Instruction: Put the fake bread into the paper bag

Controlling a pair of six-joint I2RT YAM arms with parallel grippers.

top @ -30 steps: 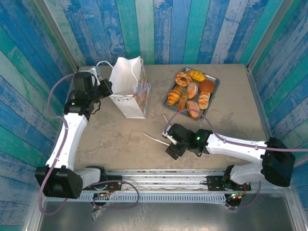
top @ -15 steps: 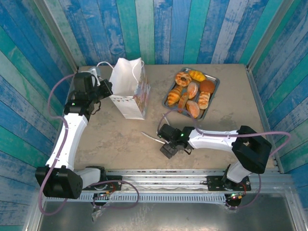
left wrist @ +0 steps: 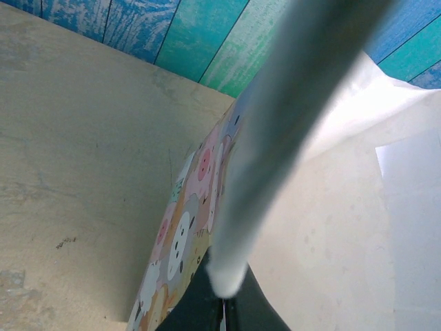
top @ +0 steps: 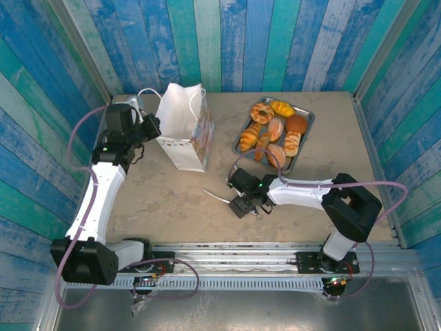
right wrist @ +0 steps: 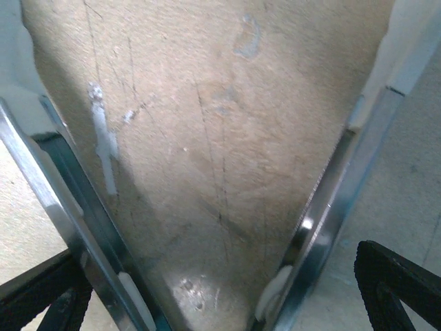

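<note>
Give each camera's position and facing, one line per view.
Top external: above, behind the robot, looking down on the table; both arms show.
Left wrist: on the left tool, facing the bag; its fingers show.
Right wrist: on the right tool, looking down between the tongs; its fingers show.
Shared: top and left wrist see the bag.

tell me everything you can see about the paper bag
The paper bag is white paper, rectangular, standing upright with its mouth open on the table's far left. It has white cord loop handles at the rim and a colourful cartoon-animal print on one side. The left gripper is shut on its left rim.
</note>
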